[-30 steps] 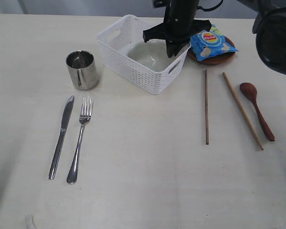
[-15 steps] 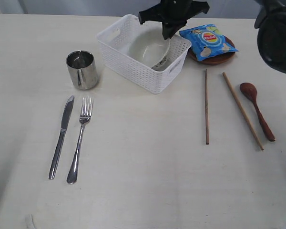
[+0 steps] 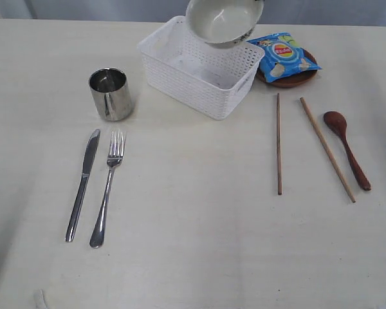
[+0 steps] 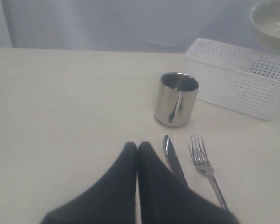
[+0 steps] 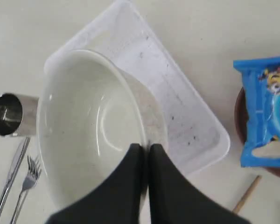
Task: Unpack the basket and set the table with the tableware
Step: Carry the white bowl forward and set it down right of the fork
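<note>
Cream table unchanged; right pincer has lifted bowl clear above basket.

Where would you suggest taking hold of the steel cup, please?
Probably by its rim, coming from above: the steel cup stands upright with its mouth open, so one finger can drop inside and one outside the thin wall. Its smooth round body might slip in a side pinch, and the knife and fork lie near it.

The table carries basket, cup, knife, fork, two chopsticks, spoon and plate
</note>
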Robot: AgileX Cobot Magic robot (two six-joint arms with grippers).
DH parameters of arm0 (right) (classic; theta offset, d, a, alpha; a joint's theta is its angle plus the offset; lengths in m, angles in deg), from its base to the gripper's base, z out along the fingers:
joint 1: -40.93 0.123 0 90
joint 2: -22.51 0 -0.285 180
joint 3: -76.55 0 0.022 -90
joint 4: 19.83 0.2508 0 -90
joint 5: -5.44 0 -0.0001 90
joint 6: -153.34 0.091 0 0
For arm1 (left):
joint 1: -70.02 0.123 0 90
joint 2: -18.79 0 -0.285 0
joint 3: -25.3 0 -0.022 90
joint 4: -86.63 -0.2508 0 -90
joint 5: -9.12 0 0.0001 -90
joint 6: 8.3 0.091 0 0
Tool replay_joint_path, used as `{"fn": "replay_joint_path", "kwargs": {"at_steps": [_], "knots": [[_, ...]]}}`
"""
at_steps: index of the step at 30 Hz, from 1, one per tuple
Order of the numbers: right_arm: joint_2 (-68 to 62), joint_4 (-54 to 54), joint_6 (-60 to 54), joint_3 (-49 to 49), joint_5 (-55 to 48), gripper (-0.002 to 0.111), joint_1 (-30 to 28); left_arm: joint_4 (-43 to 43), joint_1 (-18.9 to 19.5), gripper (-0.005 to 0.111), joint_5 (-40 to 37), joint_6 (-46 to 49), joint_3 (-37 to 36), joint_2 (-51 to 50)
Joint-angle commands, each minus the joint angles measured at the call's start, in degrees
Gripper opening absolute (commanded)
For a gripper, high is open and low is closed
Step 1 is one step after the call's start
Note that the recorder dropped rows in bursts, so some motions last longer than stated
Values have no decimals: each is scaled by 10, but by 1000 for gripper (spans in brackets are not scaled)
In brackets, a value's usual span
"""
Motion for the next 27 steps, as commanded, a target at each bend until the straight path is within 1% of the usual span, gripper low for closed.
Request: {"fn": "replay_joint_path", "kwargs": {"at_steps": [1,3,7,9,14,16,21,24,27], "knots": [[58,22,-55,101,2,0,-6,0,-3,0,1,2,-2,2],[76,33,-73,144,2,0,-5,0,-3,0,1,2,-2,2],[105,113,-126,235,2,0,0,0,-3,0,1,2,-2,2],[119,136,-150,273,2,0,10,0,-3,0,1,2,-2,2],[129,136,-181,357,2,0,64,0,-3,0,1,2,-2,2],[128,130,-193,387,4,0,94,0,-3,0,1,2,-2,2],[123,113,-223,443,55,0,159,0,-3,0,1,2,-2,2],[123,112,-239,463,82,0,179,0,-3,0,1,2,-2,2],[123,112,-248,477,97,0,183,0,-3,0,1,2,-2,2]]}}
